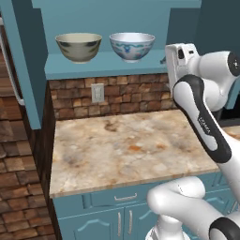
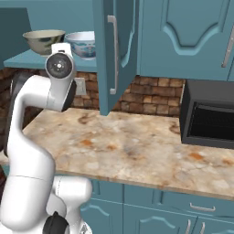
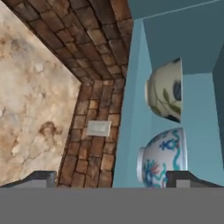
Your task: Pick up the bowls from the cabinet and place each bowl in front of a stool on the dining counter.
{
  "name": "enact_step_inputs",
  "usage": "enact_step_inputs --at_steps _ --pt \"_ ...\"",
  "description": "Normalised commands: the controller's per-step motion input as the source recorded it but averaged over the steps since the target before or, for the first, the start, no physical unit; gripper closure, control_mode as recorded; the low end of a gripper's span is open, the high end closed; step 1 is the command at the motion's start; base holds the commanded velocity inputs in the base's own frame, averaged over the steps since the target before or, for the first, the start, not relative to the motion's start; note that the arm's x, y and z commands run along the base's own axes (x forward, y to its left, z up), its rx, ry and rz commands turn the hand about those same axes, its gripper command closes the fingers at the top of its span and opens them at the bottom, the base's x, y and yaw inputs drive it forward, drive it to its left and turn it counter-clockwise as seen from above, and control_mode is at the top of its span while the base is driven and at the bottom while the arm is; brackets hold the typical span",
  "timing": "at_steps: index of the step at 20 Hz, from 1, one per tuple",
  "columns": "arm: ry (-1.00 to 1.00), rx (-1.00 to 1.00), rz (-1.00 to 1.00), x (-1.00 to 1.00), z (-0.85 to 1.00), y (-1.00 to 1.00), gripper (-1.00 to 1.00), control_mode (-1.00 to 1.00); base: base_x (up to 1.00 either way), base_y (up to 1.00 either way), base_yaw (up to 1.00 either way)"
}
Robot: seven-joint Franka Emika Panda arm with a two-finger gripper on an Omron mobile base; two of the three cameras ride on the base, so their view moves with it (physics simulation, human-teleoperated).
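Two bowls stand side by side on the shelf [image 1: 105, 66] of the open teal wall cabinet. The beige-olive bowl [image 1: 78, 47] with dark markings is on the left and the white bowl [image 1: 132, 46] with blue pattern on the right. My white hand [image 1: 180, 58] hangs just right of the white bowl at shelf height, a short gap away. In the rolled hand view my gripper [image 3: 113, 178] is open with nothing between its fingers; the white bowl [image 3: 162, 159] lies near the right fingertip [image 3: 188, 177] and the beige-olive bowl [image 3: 166, 92] beyond it. The dining counter is out of view.
The cabinet door [image 2: 112, 59] with its silver bar handle [image 2: 113, 50] stands swung out to the right of the shelf. Below lies a stone-topped teal base counter [image 1: 122, 145] against a brick wall with an outlet [image 1: 97, 93]. A dark microwave [image 2: 208, 114] sits at the right.
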Motion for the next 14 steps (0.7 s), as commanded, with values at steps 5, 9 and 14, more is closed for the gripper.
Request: enact_step_inputs --at_steps 5,9,14 --pt "-0.19 0.0 0.0 0.22 0.11 0.0 -1.0 -1.0 0.0 0.0 0.0" --pt "-0.09 0.0 -0.03 0.2 0.48 0.0 -1.0 -1.0 0.0 0.0 0.0" --pt "0.0 0.05 -0.03 0.17 0.13 -0.05 -1.0 -1.0 0.0 0.0 0.0"
